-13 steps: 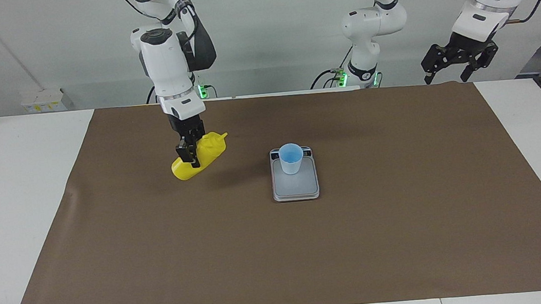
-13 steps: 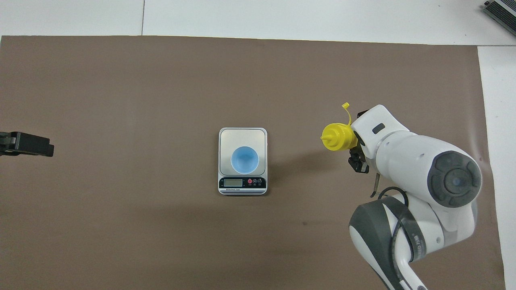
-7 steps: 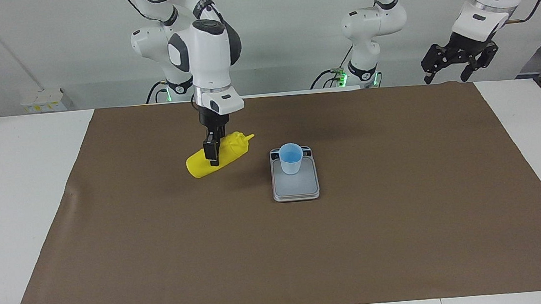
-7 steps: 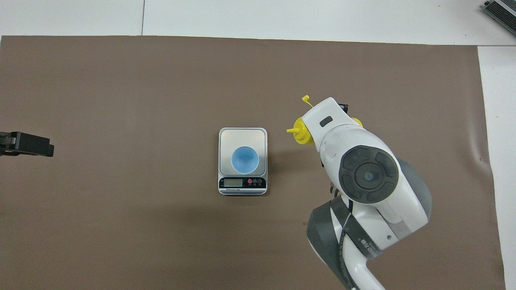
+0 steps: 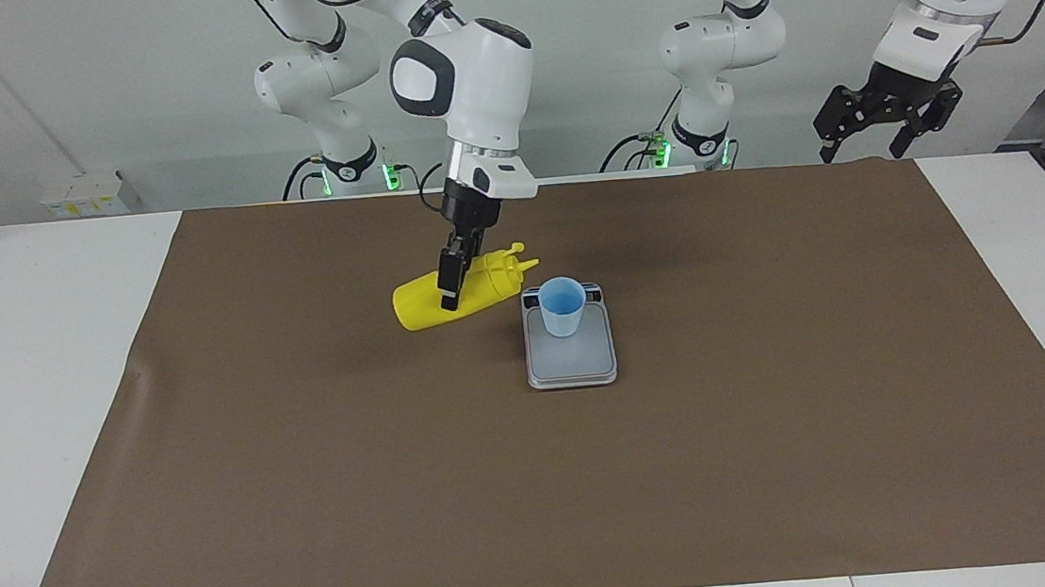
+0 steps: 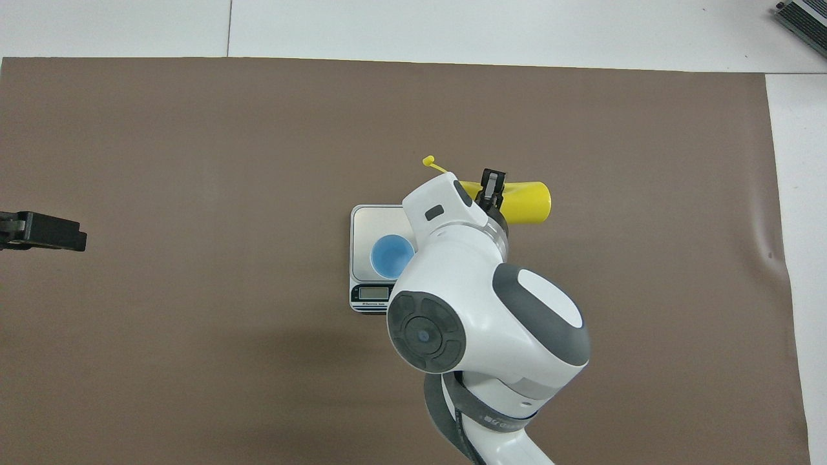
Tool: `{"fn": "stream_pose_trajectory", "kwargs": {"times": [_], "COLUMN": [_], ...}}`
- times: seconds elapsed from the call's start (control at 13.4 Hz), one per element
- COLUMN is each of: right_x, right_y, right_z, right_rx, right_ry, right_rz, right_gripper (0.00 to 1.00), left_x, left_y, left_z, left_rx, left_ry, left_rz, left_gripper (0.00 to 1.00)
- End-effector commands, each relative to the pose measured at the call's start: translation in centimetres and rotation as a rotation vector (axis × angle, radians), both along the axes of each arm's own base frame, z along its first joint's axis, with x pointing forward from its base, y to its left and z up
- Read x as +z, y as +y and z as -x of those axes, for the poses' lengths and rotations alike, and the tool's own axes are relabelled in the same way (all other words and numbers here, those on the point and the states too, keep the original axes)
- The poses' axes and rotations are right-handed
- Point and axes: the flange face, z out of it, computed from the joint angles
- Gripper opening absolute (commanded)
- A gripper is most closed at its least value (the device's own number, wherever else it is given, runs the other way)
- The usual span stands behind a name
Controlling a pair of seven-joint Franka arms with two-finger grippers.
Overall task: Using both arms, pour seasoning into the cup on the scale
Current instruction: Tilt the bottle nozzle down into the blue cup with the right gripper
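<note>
White table carries a brown mat covering most of its top. One kitchen scale rests on the mat near centre, display end toward the robots.

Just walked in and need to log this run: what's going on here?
The right gripper is shut on the yellow seasoning bottle, holding it tipped nearly flat in the air with its nozzle pointing at the blue cup. The cup stands on the scale. The left gripper waits open, raised at the left arm's end of the table.
</note>
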Motion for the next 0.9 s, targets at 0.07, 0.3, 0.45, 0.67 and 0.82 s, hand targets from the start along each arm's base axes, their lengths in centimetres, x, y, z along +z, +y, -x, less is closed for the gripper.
{"fn": "stream_pose_trajectory", "kwargs": {"times": [0.07,0.3,0.45,0.67,0.82], "right_x": [-1.8,-2.5,-3.3,-6.5,-10.3], "right_y": [1.1,1.5,2.5,5.5,6.6], "right_z": [0.5,0.9,1.7,4.0,4.5], "right_rx": [0.029,0.044,0.076,0.105,0.084], "right_ry": [-0.013,-0.024,-0.04,-0.084,-0.139], "right_rz": [0.105,0.183,0.266,0.432,0.495], "right_gripper": [0.0,0.0,0.0,0.0,0.0], "left_x": [0.0,0.0,0.0,0.0,0.0], "left_y": [0.2,0.2,0.2,0.2,0.2], "left_z": [0.8,0.8,0.8,0.8,0.8], "left_rx": [-0.006,-0.006,-0.006,-0.006,-0.006], "left_ry": [-0.01,-0.012,-0.012,-0.012,-0.012], "left_rz": [0.001,0.001,0.001,0.001,0.001], "left_gripper": [1.0,1.0,1.0,1.0,1.0]}}
